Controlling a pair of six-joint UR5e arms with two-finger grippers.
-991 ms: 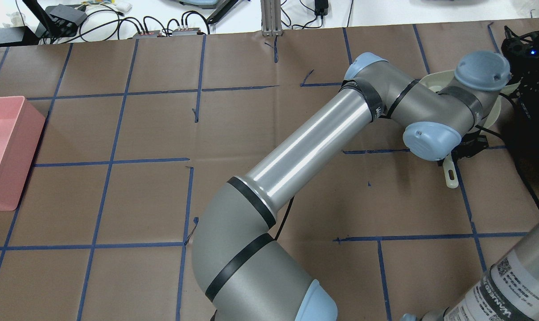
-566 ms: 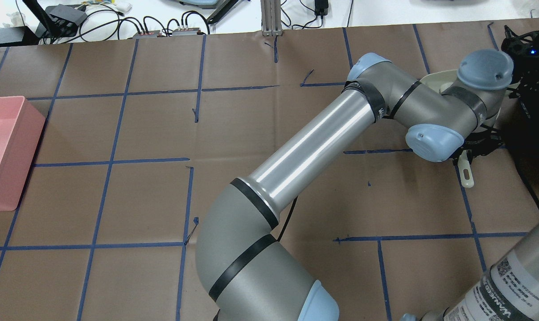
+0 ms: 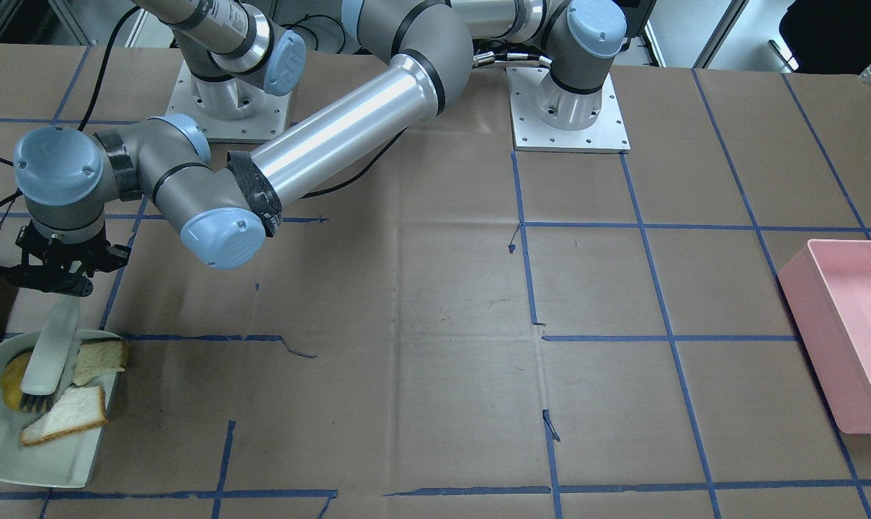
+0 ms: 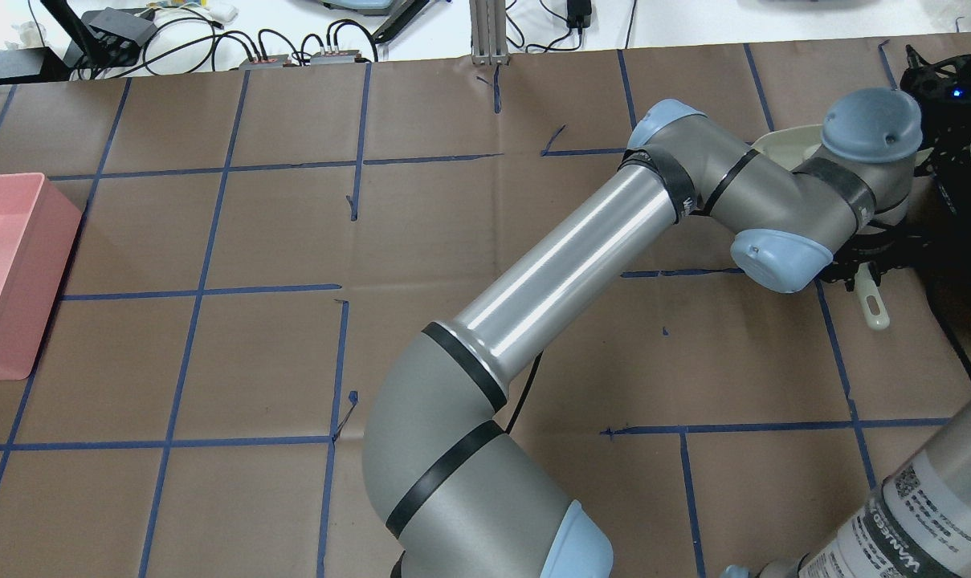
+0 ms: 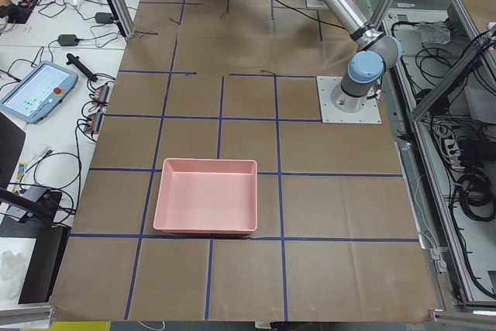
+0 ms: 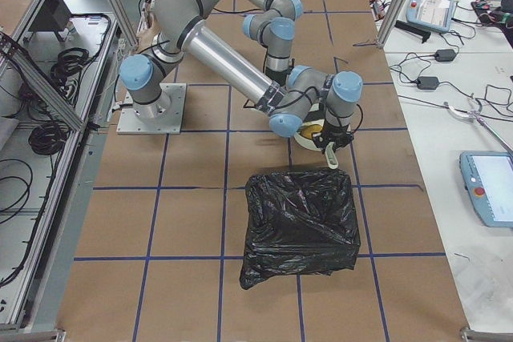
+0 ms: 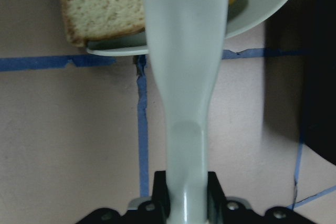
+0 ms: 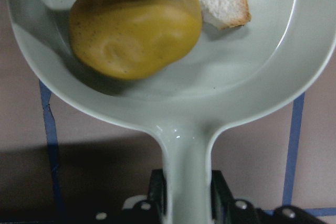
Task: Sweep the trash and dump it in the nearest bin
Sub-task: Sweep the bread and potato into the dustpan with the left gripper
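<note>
A yellow potato-like lump (image 8: pixel 134 24) and two torn bread pieces (image 3: pixel 102 356) (image 3: pixel 64 418) lie in a pale dustpan (image 3: pixel 17 454) at the table's right end. My right gripper (image 8: pixel 186 182) is shut on the dustpan's handle. My left arm reaches across, and my left gripper (image 3: pixel 50 281) is shut on a pale brush (image 3: pixel 50 353). The brush's bristles hover over the pan. The left wrist view shows the brush handle (image 7: pixel 184 77) over the pan's rim (image 7: pixel 262 9) and one bread piece (image 7: pixel 100 6).
A black trash bag bin (image 6: pixel 300 222) stands open right beside the dustpan (image 6: pixel 309 130). A pink bin (image 4: pixel 3 273) sits at the far opposite end of the table. My left arm's long forearm (image 4: pixel 565 265) spans the table's middle.
In the overhead view my left wrist and the brush handle's end have swung to the right, toward the black bag. The dustpan stays in place.
</note>
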